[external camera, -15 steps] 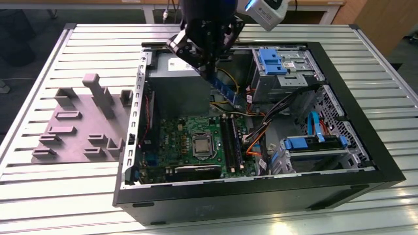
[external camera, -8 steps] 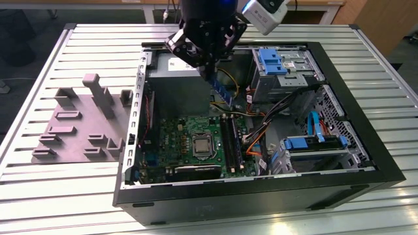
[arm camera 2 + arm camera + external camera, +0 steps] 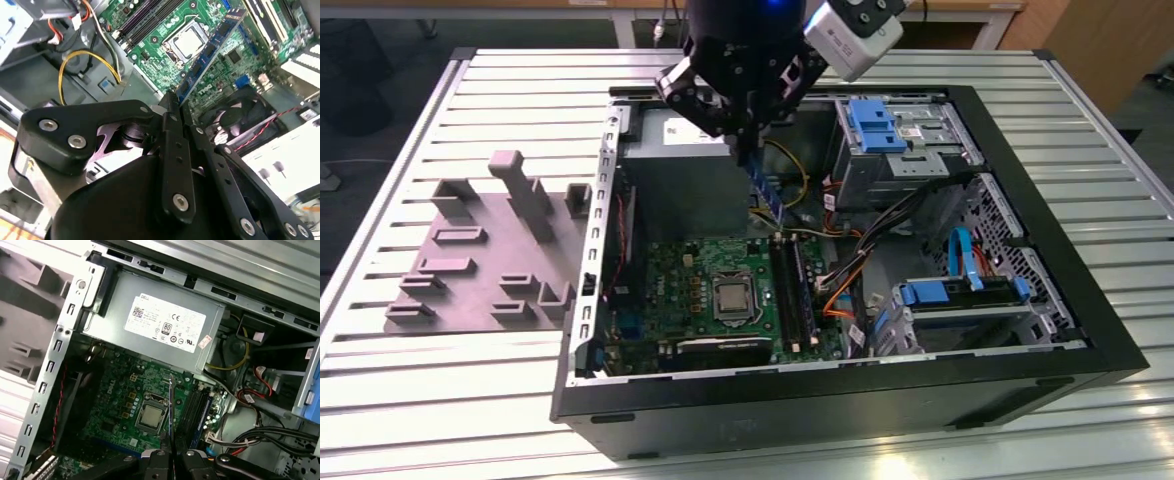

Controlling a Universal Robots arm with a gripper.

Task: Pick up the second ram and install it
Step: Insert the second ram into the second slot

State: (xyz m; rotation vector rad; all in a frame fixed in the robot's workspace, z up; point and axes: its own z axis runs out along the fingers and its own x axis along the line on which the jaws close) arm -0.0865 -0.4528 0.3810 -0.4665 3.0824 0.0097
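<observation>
My gripper hangs over the open computer case and is shut on the second ram, a narrow dark blue stick that points down towards the green motherboard. In the second wrist view the ram reaches out from the shut gripper across the board and its silver processor. The first wrist view shows the ram edge-on above the gripper, beside the processor. The long memory slots lie on the exterior view's right of the processor, below the stick.
A grey power supply fills the case's back corner. Blue drive cages and bundled cables crowd the exterior view's right side. The grey fixture plate with upright blocks sits outside the case on the slatted table.
</observation>
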